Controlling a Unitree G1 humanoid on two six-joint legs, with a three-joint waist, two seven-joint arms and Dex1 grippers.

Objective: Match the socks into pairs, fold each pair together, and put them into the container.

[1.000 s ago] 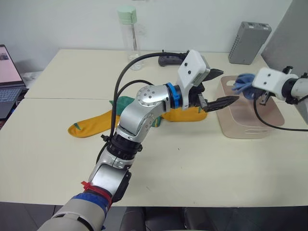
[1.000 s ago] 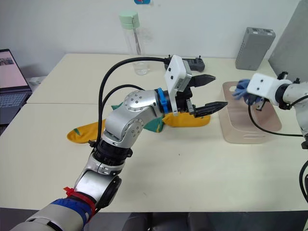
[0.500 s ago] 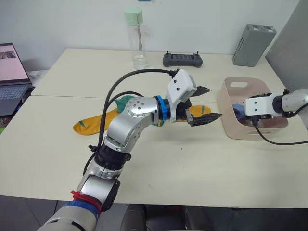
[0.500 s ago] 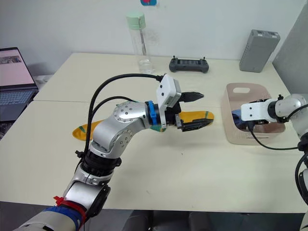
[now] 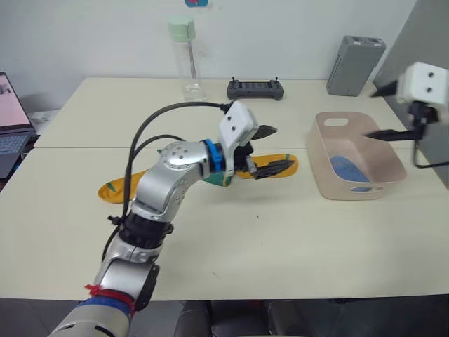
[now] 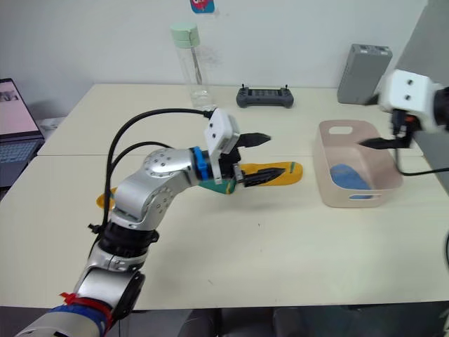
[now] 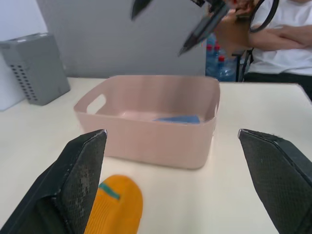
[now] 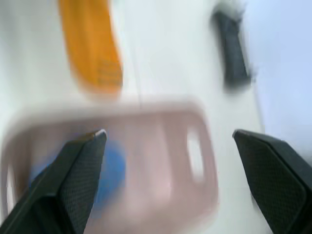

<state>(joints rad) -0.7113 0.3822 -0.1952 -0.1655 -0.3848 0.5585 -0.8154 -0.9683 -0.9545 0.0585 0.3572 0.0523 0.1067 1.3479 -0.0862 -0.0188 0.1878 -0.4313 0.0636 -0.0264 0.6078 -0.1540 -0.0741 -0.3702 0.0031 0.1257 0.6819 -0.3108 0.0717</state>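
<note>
A folded light blue pair of socks [image 5: 345, 168] lies inside the pale pink container [image 5: 359, 188] at the right. My right gripper [image 5: 370, 112] hangs open above the container's far right side, holding nothing. One mustard-yellow sock [image 5: 286, 163] lies just left of the container, and another [image 5: 116, 188] sticks out further left. A piece of dark green sock [image 5: 214, 180] shows under my left forearm. Open and empty, my left gripper [image 5: 283, 146] hovers over the near yellow sock, pointing at the container [image 7: 146, 131].
Along the back edge stand a clear bottle with a green cap [image 5: 184, 60], a black controller [image 5: 255, 88] and a grey ribbed box [image 5: 354, 65]. A laptop [image 5: 7, 116] sits at the far left. A seated person [image 7: 273, 34] is beyond the table.
My right gripper opened, left the light blue socks in the container and rose above it. My left gripper drew back a little from the container. The camera has shifted.
</note>
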